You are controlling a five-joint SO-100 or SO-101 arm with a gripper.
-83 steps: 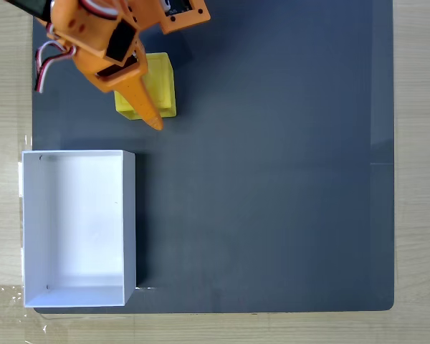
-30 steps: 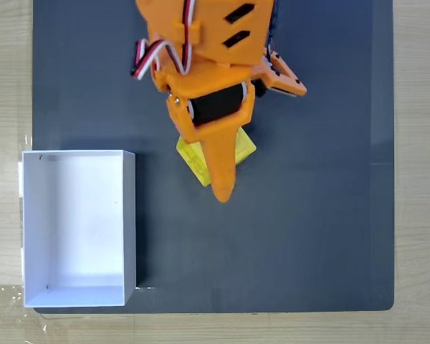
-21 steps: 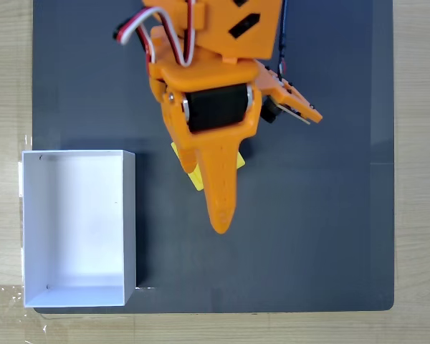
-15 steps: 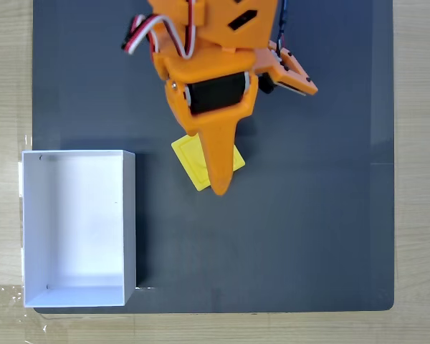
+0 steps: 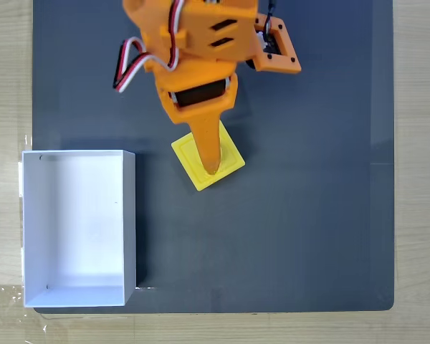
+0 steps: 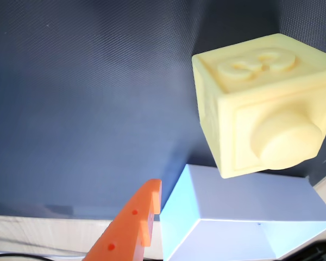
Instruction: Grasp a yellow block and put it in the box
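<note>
Yellow block (image 5: 229, 163) shows in the fixed view near the middle of the dark mat (image 5: 308, 215), turned diagonal to the mat's edges and just right of the box (image 5: 79, 228), with a strip of bare mat between them. The box lies at the mat's left edge, its near end close to the mat's near border; the mat's right half is open. The orange arm reaches in from the far edge, its pointed finger (image 5: 208, 150) lying across the block's top face. In the wrist view the yellow block (image 6: 263, 103) fills the upper right, stud facing the camera, with the box (image 6: 244, 217) below it and one orange finger (image 6: 133, 225) apart at lower left. The gripper (image 5: 212, 169) stands spread, not pinching the block.
</note>
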